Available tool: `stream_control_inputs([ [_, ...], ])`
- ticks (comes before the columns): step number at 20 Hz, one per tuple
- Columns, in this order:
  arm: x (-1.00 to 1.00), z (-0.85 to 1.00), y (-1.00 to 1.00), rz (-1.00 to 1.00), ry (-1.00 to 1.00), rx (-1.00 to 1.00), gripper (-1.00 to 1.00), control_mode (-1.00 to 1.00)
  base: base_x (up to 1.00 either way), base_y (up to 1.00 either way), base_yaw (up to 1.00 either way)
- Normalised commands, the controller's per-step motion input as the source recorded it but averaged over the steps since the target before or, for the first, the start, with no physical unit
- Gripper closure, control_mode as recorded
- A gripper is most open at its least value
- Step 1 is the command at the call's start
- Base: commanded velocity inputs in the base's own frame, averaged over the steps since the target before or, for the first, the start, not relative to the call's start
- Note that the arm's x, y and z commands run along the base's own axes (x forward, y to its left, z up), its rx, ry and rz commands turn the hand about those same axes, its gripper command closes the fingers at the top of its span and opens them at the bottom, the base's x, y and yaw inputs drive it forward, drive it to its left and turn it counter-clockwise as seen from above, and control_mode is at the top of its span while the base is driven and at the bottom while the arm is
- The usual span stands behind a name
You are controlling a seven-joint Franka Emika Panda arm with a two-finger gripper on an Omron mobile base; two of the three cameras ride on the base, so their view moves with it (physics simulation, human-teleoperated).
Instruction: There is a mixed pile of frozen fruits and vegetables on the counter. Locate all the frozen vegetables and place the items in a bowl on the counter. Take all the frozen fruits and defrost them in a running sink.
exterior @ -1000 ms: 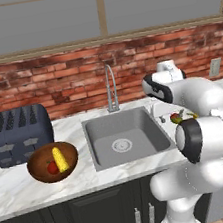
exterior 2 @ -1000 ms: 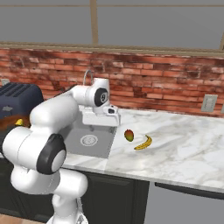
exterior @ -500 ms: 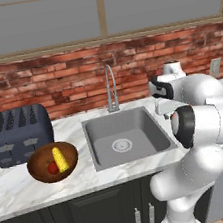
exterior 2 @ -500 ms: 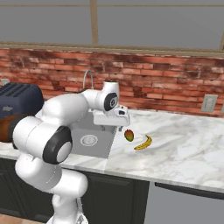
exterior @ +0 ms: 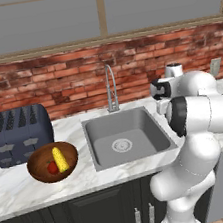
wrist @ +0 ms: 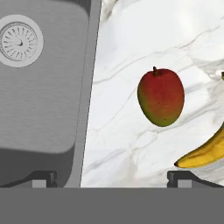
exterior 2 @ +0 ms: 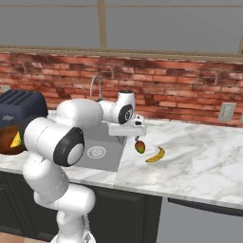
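Left of the sink [exterior: 125, 140], the bowl [exterior: 39, 171] holds both vegetables, corn cob [exterior: 60, 158] and red item [exterior: 52, 167], so that sorting looks done. The 2 fruits, mango-like fruit [wrist: 160, 96] and banana [wrist: 204, 153], lie right of the sink on the tabletop [exterior 2: 199, 156]. The tool [exterior 2: 138, 138] hovers above the round fruit (jaws fully spread, empty, touching nothing).
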Motion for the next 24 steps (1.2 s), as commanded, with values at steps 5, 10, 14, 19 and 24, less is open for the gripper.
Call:
stream_control_inputs([
  [5,0.24,-0.09,-0.26,0.02,0.01,0.0,-1.0,-1.0,0.0,0.0,0.0],
  [10,0.15,-0.16,-0.21,0.0,0.04,0.0,-1.0,-1.0,0.0,0.0,0.0],
  [14,0.21,-0.17,-0.12,0.0,0.05,0.0,-1.0,-1.0,0.0,0.0,0.0],
  [19,0.27,-0.18,-0.19,0.0,0.05,0.0,-1.0,-1.0,0.0,0.0,0.0],
  [24,0.28,-0.18,-0.18,0.0,0.05,0.0,-1.0,-1.0,0.0,0.0,0.0],
])
